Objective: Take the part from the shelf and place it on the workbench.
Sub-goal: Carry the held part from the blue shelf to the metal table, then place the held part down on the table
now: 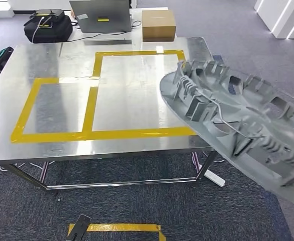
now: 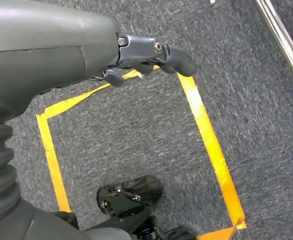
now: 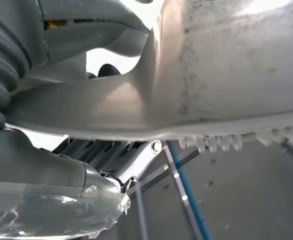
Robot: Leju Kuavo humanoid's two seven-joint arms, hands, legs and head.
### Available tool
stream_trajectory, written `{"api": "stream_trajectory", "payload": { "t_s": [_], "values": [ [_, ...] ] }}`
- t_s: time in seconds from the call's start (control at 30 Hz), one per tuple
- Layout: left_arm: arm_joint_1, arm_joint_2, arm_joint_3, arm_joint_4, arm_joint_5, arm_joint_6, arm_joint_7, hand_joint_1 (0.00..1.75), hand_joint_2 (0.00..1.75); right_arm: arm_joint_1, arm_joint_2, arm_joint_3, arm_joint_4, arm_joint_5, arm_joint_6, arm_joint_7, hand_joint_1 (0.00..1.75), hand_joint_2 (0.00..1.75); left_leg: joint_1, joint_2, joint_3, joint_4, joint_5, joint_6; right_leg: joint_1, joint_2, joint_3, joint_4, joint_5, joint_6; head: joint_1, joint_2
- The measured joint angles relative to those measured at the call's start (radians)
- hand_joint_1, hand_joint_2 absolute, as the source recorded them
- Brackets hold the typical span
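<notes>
Clearly, the right hand [image 3: 111,165] grips the part [image 1: 244,125]: in the right wrist view its thick grey thumb lies on one face of the grey panel [image 3: 228,65] and its darker fingers [image 3: 137,160] press on the other face, so the edge of the part is clamped between them. In the head view the part is a large, flat grey plastic moulding with many ribs and clips on its upper face and a thin white cable across it. It is tilted and held in the air at the right side, and its rounded end reaches over the right edge of the workbench [image 1: 62,105], above the yellow tape frame [image 1: 96,75]. The left hand [image 2: 152,55] hangs over the grey carpet [image 2: 137,135] beside yellow floor tape [image 2: 209,140]; its fingers are curled in and hold nothing.
</notes>
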State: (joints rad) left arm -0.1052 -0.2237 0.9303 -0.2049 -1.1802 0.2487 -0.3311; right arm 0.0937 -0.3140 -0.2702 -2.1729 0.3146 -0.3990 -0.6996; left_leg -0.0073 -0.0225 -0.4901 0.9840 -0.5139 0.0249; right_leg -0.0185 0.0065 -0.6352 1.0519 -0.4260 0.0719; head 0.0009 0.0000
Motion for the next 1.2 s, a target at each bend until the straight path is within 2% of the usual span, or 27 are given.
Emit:
{"api": "stream_trajectory", "payload": {
  "t_s": [0.03, 0.07, 0.13, 0.17, 0.2, 0.23, 0.27, 0.3, 0.37, 0.43, 0.5, 0.53, 0.6, 0.63, 0.7, 0.73, 0.77, 0.8, 0.87, 0.9, 0.93, 1.0, 1.07, 1.1, 1.13, 1.2],
  "values": [
    [-0.001, 0.001, 0.000, 0.000, 0.000, 0.000, 0.001, 0.00, 1.75, -0.004, 0.003, 0.005, -0.006, 0.000, -0.007, 0.000, 1.75, 1.75, -0.001, 0.001, 0.000, 0.001, -0.003, -0.004, 0.002, 0.000, 0.001, -0.005, -0.006, -0.009, 0.000, 0.000],
    [-0.003, 0.002, -0.002, 0.000, -0.001, 0.000, 0.002, 0.00, 1.75, -0.010, 0.007, 0.014, -0.015, 0.001, -0.015, 0.000, 1.75, 1.75, -0.002, 0.003, -0.008, 0.021, -0.008, -0.014, 0.002, 0.000, 0.009, -0.015, -0.013, -0.023, -0.001, 0.000],
    [-0.008, 0.004, -0.005, 0.000, -0.001, 0.000, 0.003, 0.00, 1.75, -0.019, 0.014, 0.030, -0.032, 0.003, -0.023, 0.001, 1.75, 1.75, 0.000, 0.007, -0.064, 0.116, -0.038, -0.033, 0.001, 0.000, 0.028, -0.028, -0.019, -0.049, -0.004, 0.000],
    [-0.010, 0.005, -0.006, 0.000, -0.002, 0.000, 0.003, 0.00, 1.75, -0.022, 0.017, 0.036, -0.037, 0.004, -0.023, 0.002, 1.75, 1.75, 0.002, 0.009, -0.111, 0.187, -0.062, -0.041, -0.001, 0.000, 0.038, -0.032, -0.024, -0.056, -0.005, 0.000],
    [-0.010, 0.005, -0.006, 0.000, -0.002, 0.000, 0.003, 0.00, 1.75, -0.022, 0.018, 0.039, -0.038, 0.004, -0.023, 0.002, 1.75, 1.75, 0.004, 0.009, -0.156, 0.246, -0.082, -0.044, -0.002, 0.000, 0.041, -0.032, -0.029, -0.057, -0.005, 0.000],
    [-0.009, 0.005, -0.006, 0.000, -0.002, 0.000, 0.003, 0.00, 1.75, -0.023, 0.020, 0.041, -0.039, 0.002, -0.024, 0.002, 1.75, 1.75, 0.006, 0.009, -0.191, 0.282, -0.089, -0.045, -0.002, 0.001, 0.047, -0.032, -0.034, -0.057, -0.005, 0.000],
    [-0.007, 0.006, -0.006, 0.000, -0.001, 0.000, 0.003, 0.00, 1.75, -0.022, 0.021, 0.043, -0.039, 0.000, -0.025, 0.002, 1.75, 1.75, 0.006, 0.010, -0.209, 0.287, -0.074, -0.045, -0.002, 0.001, 0.055, -0.032, -0.041, -0.057, -0.005, 0.000],
    [-0.006, 0.006, -0.006, 0.000, 0.000, 0.001, 0.003, 0.00, 1.75, -0.022, 0.022, 0.045, -0.039, -0.004, -0.027, 0.002, 1.75, 1.75, 0.007, 0.010, -0.209, 0.258, -0.036, -0.044, -0.002, 0.002, 0.065, -0.032, -0.048, -0.055, -0.005, 0.000],
    [-0.004, 0.007, -0.006, 0.000, 0.005, 0.002, 0.001, 0.00, 1.75, -0.023, 0.023, 0.046, -0.035, -0.014, -0.028, 0.007, 1.75, 1.75, 0.006, 0.011, -0.177, 0.141, 0.062, -0.039, -0.001, 0.002, 0.086, -0.032, -0.064, -0.048, -0.005, 0.000],
    [-0.003, 0.007, -0.006, 0.000, 0.013, 0.002, -0.004, 0.00, 1.75, -0.025, 0.023, 0.042, -0.021, -0.018, -0.022, 0.021, 1.75, 1.75, 0.005, 0.014, -0.150, 0.049, 0.092, -0.030, 0.002, 0.004, 0.095, -0.033, -0.077, -0.038, -0.006, 0.000],
    [0.000, 0.007, -0.005, 0.000, 0.021, 0.002, -0.011, 0.00, 1.75, -0.029, 0.022, 0.031, 0.001, -0.007, -0.012, 0.039, 1.75, 1.75, 0.004, 0.015, -0.142, 0.026, 0.079, -0.018, 0.005, 0.005, 0.100, -0.031, -0.081, -0.024, -0.008, 0.000],
    [0.002, 0.007, -0.005, 0.000, 0.024, 0.002, -0.015, 0.00, 1.75, -0.032, 0.021, 0.023, 0.014, 0.002, -0.005, 0.052, 1.75, 1.75, 0.006, 0.014, -0.136, 0.027, 0.084, -0.012, 0.005, 0.004, 0.103, -0.029, -0.084, -0.018, -0.006, 0.000],
    [0.003, 0.007, -0.004, 0.000, 0.030, 0.002, -0.020, 0.00, 1.75, -0.041, 0.016, 0.010, 0.048, 0.017, 0.011, 0.081, 1.75, 1.75, 0.007, 0.011, -0.120, 0.025, 0.078, 0.001, 0.004, 0.000, 0.088, 0.014, -0.106, -0.009, -0.003, 0.000],
    [0.002, 0.007, -0.004, 0.000, 0.032, 0.002, -0.021, 0.00, 1.75, -0.044, 0.012, 0.004, 0.065, 0.021, 0.021, 0.097, 1.75, 1.75, 0.007, 0.010, -0.113, 0.025, 0.075, 0.006, 0.004, -0.001, 0.060, 0.064, -0.129, -0.006, -0.002, 0.000],
    [0.003, 0.007, -0.003, 0.000, 0.036, 0.002, -0.022, 0.00, 1.75, -0.048, 0.004, -0.006, 0.099, 0.026, 0.041, 0.121, 1.75, 1.75, 0.003, 0.009, -0.103, 0.025, 0.065, 0.013, 0.006, -0.002, -0.020, 0.195, -0.178, -0.004, 0.001, 0.000],
    [0.005, 0.007, -0.003, 0.000, 0.037, 0.002, -0.022, 0.00, 1.75, -0.048, 0.001, -0.010, 0.114, 0.030, 0.049, 0.129, 1.75, 1.75, 0.001, 0.009, -0.097, 0.025, 0.059, 0.015, 0.007, -0.002, -0.054, 0.241, -0.187, -0.005, 0.001, 0.000],
    [0.007, 0.007, -0.003, 0.000, 0.038, 0.002, -0.022, 0.00, 1.75, -0.048, -0.003, -0.013, 0.129, 0.035, 0.056, 0.134, 1.75, 1.75, -0.002, 0.008, -0.089, 0.025, 0.053, 0.017, 0.007, -0.002, -0.072, 0.252, -0.176, -0.007, 0.001, 0.000],
    [0.008, 0.008, -0.002, 0.000, 0.038, 0.002, -0.022, 0.00, 1.75, -0.048, -0.008, -0.016, 0.142, 0.039, 0.061, 0.138, 1.75, 1.75, -0.004, 0.007, -0.079, 0.025, 0.045, 0.017, 0.008, -0.001, -0.072, 0.225, -0.144, -0.011, 0.001, 0.000],
    [0.009, 0.007, -0.002, 0.000, 0.038, 0.002, -0.022, 0.00, 1.75, -0.048, -0.017, -0.021, 0.163, 0.048, 0.068, 0.142, 1.75, 1.75, -0.008, 0.006, -0.057, 0.025, 0.030, 0.017, 0.012, -0.001, -0.031, 0.103, -0.054, -0.021, 0.001, 0.000],
    [0.009, 0.007, -0.002, 0.000, 0.038, 0.002, -0.022, 0.00, 1.75, -0.048, -0.021, -0.022, 0.172, 0.050, 0.069, 0.143, 1.75, 1.75, -0.009, 0.005, -0.049, 0.025, 0.024, 0.015, 0.015, -0.002, -0.012, 0.045, -0.034, -0.026, 0.000, 0.000],
    [0.008, 0.008, -0.002, 0.000, 0.039, 0.002, -0.022, 0.00, 1.75, -0.049, -0.024, -0.023, 0.179, 0.052, 0.070, 0.144, 1.75, 1.75, -0.010, 0.005, -0.046, 0.024, 0.018, 0.011, 0.018, -0.003, 0.003, 0.008, -0.023, -0.031, 0.000, 0.000],
    [0.008, 0.008, -0.002, 0.000, 0.039, 0.002, -0.022, 0.00, 1.75, -0.049, -0.028, -0.026, 0.189, 0.058, 0.075, 0.150, 1.75, 1.75, -0.011, 0.006, -0.041, 0.026, 0.014, 0.000, 0.022, -0.003, 0.013, -0.017, -0.032, -0.040, -0.002, 0.000],
    [0.009, 0.011, -0.002, 0.000, 0.039, 0.002, -0.022, 0.00, 1.75, -0.046, -0.033, -0.028, 0.196, 0.075, 0.091, 0.175, 1.75, 1.75, -0.013, 0.008, -0.037, 0.035, 0.008, -0.012, 0.016, -0.001, 0.028, -0.023, -0.025, -0.049, -0.004, 0.000],
    [0.007, 0.013, -0.002, 0.000, 0.039, 0.001, -0.021, 0.00, 1.75, -0.044, -0.036, -0.028, 0.202, 0.086, 0.102, 0.190, 1.75, 1.75, -0.013, 0.009, -0.047, 0.055, 0.001, -0.018, 0.011, -0.001, 0.038, -0.026, -0.026, -0.053, -0.008, 0.000],
    [0.006, 0.015, -0.002, 0.000, 0.039, 0.000, -0.020, 0.00, 1.75, -0.041, -0.038, -0.028, 0.211, 0.096, 0.109, 0.199, 1.75, 1.75, -0.011, 0.009, -0.070, 0.096, -0.014, -0.025, 0.008, -0.002, 0.045, -0.029, -0.029, -0.056, -0.011, 0.000],
    [0.004, 0.019, -0.002, 0.000, 0.039, -0.003, -0.018, 0.00, 1.75, -0.030, -0.041, -0.027, 0.236, 0.114, 0.113, 0.203, 1.75, 1.75, -0.004, 0.010, -0.151, 0.216, -0.056, -0.035, 0.007, -0.003, 0.053, -0.030, -0.037, -0.060, -0.017, 0.000]
  ]
}}
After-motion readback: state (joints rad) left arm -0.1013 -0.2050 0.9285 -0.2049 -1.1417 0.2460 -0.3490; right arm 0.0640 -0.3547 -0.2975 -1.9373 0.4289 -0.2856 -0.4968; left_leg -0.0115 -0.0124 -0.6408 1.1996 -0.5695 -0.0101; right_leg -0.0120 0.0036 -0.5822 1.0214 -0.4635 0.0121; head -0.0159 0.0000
